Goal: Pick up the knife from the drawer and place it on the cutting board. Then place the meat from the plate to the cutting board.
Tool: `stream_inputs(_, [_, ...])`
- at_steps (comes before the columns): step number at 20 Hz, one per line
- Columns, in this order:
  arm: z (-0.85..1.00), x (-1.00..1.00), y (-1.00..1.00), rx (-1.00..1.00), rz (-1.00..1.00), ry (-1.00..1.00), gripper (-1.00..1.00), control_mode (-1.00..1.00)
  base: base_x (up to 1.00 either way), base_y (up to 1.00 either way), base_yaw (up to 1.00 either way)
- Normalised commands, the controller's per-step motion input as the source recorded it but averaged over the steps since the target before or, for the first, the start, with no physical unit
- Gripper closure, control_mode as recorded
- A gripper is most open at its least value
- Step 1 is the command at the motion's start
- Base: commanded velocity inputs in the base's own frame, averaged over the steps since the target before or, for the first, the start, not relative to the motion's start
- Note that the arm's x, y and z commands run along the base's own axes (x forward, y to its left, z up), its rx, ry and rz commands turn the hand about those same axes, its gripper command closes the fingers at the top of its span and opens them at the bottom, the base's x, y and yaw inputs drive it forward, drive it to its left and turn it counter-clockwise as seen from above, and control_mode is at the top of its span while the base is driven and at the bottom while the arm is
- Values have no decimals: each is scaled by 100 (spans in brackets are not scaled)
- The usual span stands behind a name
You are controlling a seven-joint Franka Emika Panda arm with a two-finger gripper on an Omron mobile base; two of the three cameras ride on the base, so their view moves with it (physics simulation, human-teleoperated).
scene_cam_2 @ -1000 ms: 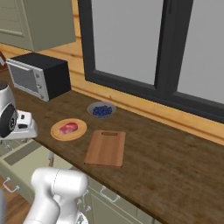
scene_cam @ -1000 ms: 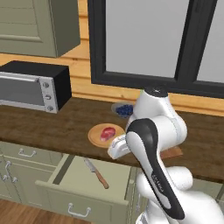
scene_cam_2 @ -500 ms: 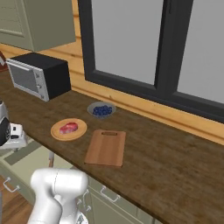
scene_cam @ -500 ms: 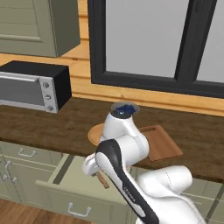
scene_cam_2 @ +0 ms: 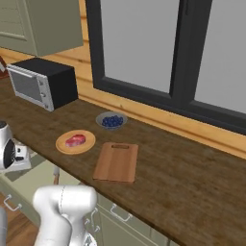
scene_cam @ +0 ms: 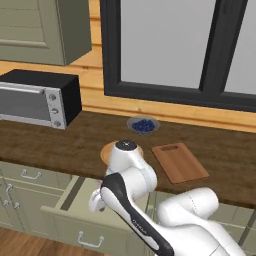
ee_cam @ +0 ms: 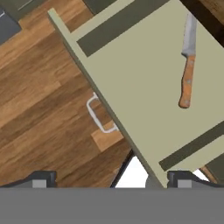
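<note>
Left base view: the drawer (scene_cam: 75, 200) stands pulled out below the counter (scene_cam: 50, 145) edge, the arm bent down over it; the cutting board (scene_cam: 179, 162) lies bare beside the bowl of berries (scene_cam: 143, 125).

Right base view: the meat (scene_cam_2: 75, 140) sits on the plate (scene_cam_2: 62, 146), just left of the board (not touching).

Hand view: the gripper (ee_cam: 109, 180) hangs wide open, holding nothing, above the drawer's front edge; the knife (ee_cam: 187, 65) lies alone inside, free floor all round it.

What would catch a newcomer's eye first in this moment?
The open drawer with the knife lying loose on its pale floor, seen from above by the hand camera. On the counter, the meat sits on the plate, beside the bare cutting board.
</note>
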Motion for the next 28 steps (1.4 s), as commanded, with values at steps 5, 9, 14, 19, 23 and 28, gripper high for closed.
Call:
stream_inputs(5, [-58,18,24,-13,4,-3,-100,-100,0,0,0])
stream_inputs(9, [-49,42,4,-6,5,-1,-100,-100,0,0,0])
stream_inputs(14, [-24,39,4,-1,2,1,-100,-100,0,0,0])
stream_inputs(19, [-34,15,19,0,3,6,-100,-100,0,0,0])
stream_inputs(23, [-28,16,22,0,2,1,-100,-100,0,0,0])
stream_inputs(28, [-20,5,27,0,4,3,-100,-100,0,0,0])
